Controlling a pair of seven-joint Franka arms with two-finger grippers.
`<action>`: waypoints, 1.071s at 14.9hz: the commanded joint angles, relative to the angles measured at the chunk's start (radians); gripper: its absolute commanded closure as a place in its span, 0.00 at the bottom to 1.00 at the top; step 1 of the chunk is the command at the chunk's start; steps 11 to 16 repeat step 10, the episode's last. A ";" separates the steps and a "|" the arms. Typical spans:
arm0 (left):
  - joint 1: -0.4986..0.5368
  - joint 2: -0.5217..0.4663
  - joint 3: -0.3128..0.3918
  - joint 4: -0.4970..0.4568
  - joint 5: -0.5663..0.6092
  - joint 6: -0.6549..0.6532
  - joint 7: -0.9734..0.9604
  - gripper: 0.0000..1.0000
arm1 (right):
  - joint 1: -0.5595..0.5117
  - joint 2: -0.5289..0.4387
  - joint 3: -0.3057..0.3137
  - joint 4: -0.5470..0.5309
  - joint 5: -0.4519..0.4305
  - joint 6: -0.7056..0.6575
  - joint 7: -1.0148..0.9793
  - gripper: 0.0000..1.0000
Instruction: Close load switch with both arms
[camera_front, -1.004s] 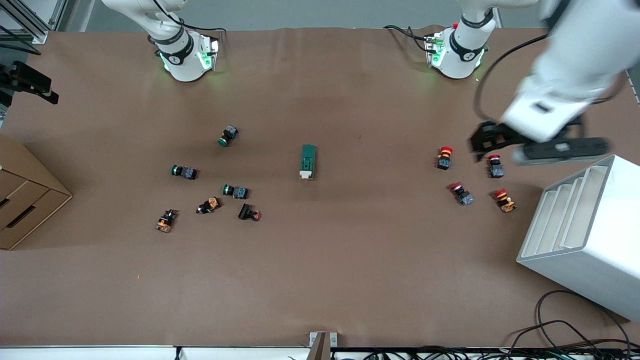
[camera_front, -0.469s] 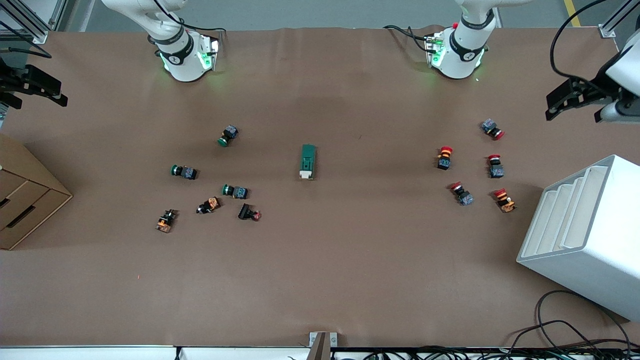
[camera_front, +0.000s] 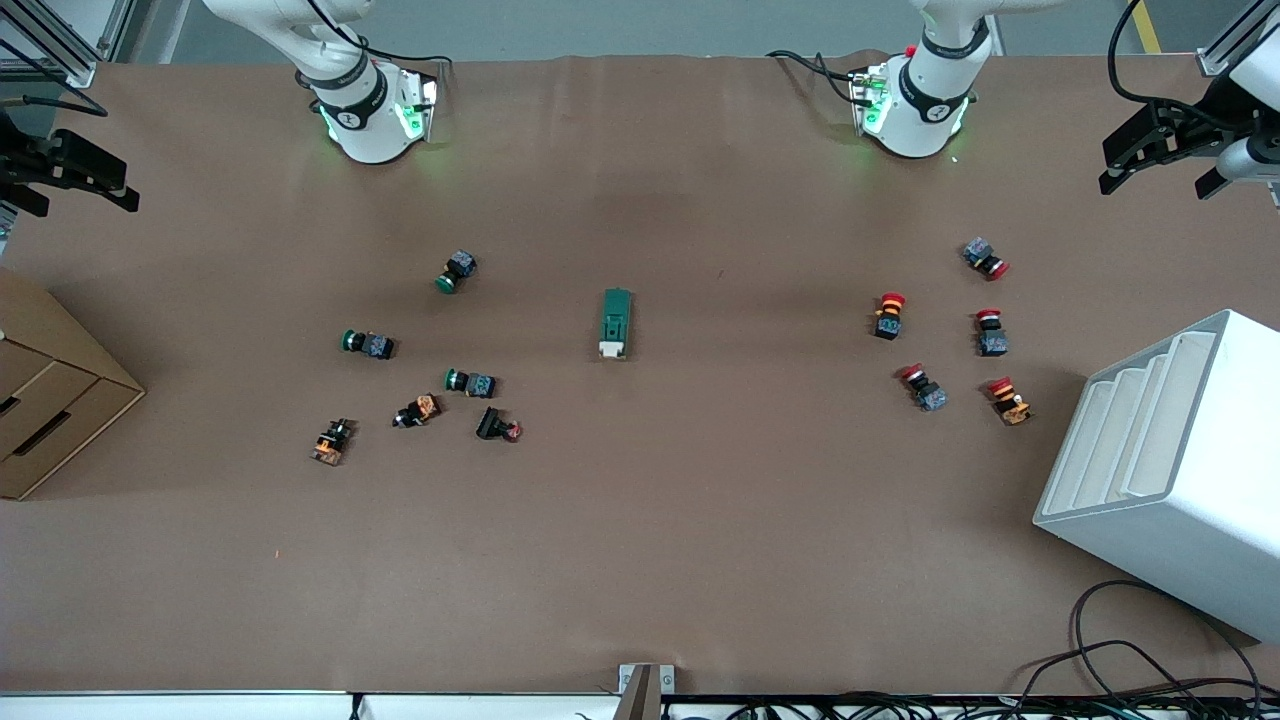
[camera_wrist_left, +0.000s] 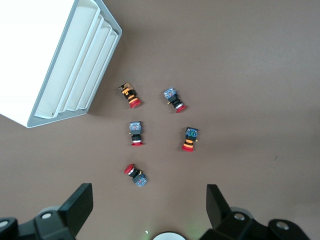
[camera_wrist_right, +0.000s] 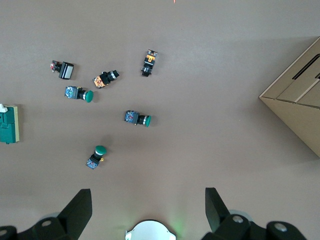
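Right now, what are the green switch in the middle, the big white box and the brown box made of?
The load switch looks like dark green molded plastic with a matte finish and a white plastic piece at one end. The white box seems smooth painted metal or plastic; I can't tell which. The brown box looks like plain cardboard, dull tan with cut slots.

Bright, even light; soft shadows
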 joint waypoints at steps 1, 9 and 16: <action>-0.003 0.060 -0.002 0.063 -0.011 0.001 0.011 0.00 | 0.002 -0.037 -0.001 -0.040 -0.007 0.014 -0.013 0.00; -0.005 0.123 -0.001 0.132 0.007 -0.003 0.005 0.00 | 0.000 -0.037 -0.002 -0.034 -0.007 0.022 -0.022 0.00; -0.006 0.121 -0.002 0.132 0.016 -0.003 0.001 0.00 | 0.002 -0.037 -0.002 -0.034 -0.007 0.029 -0.022 0.00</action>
